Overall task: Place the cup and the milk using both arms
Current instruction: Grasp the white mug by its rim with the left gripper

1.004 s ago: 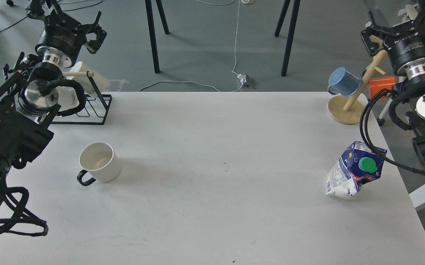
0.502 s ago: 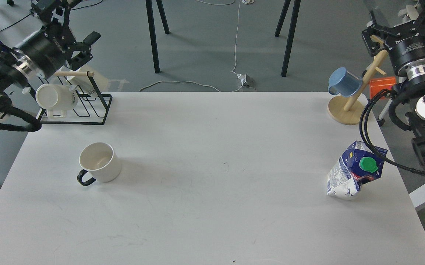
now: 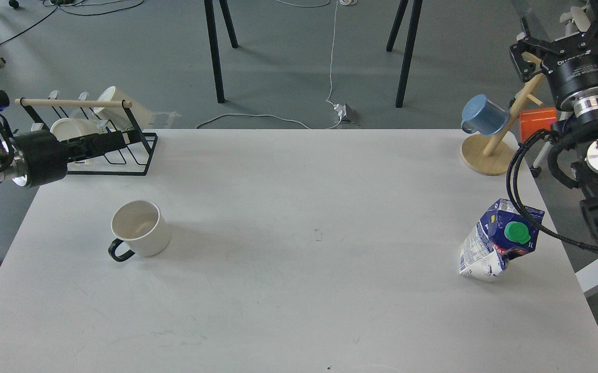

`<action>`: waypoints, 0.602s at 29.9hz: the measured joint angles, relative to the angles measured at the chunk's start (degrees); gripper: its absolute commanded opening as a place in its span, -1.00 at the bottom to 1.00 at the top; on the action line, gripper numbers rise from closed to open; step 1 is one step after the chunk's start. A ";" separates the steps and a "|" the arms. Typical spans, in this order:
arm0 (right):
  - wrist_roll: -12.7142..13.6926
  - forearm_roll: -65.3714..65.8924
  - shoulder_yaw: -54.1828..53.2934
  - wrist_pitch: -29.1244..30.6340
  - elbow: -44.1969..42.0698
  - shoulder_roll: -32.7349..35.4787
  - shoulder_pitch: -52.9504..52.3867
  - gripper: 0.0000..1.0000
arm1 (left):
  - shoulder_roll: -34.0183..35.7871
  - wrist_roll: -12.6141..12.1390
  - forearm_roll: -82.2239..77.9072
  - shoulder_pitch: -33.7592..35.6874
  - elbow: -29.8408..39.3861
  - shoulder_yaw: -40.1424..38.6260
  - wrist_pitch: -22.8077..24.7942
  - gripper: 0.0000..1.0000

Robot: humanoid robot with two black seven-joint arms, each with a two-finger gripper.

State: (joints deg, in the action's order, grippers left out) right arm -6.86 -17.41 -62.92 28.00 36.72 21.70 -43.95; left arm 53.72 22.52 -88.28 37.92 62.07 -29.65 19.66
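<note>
A white cup [image 3: 141, 228] with a black handle stands upright on the left part of the white table [image 3: 299, 290]. A blue and white milk carton [image 3: 495, 242] with a green cap stands tilted and crumpled near the right edge. My left gripper [image 3: 132, 137] points right, low over the wire rack and well behind the cup. It is seen side-on, so its fingers cannot be told apart. My right gripper [image 3: 563, 36] is open and empty at the top right, far behind the carton and next to the mug tree.
A black wire rack [image 3: 133, 158] with white cups stands at the table's back left. A wooden mug tree [image 3: 490, 153] holding a blue cup [image 3: 482, 115] stands at the back right, with an orange cup on its other side. Black cables hang beside the carton.
My left arm has swung out to the left and down, so its gripper now lies level, pointing right over the rack. The right arm, cup and carton have hardly moved.
</note>
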 measured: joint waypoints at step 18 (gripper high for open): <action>0.00 0.01 -0.02 0.00 0.21 0.37 0.71 0.97 | -9.93 5.48 -25.81 -1.95 -15.84 10.31 -13.48 -0.56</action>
State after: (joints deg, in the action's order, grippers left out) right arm -6.86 -17.40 -62.94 28.00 36.93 22.06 -43.24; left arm 43.79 28.00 -114.09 35.98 46.23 -19.34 6.18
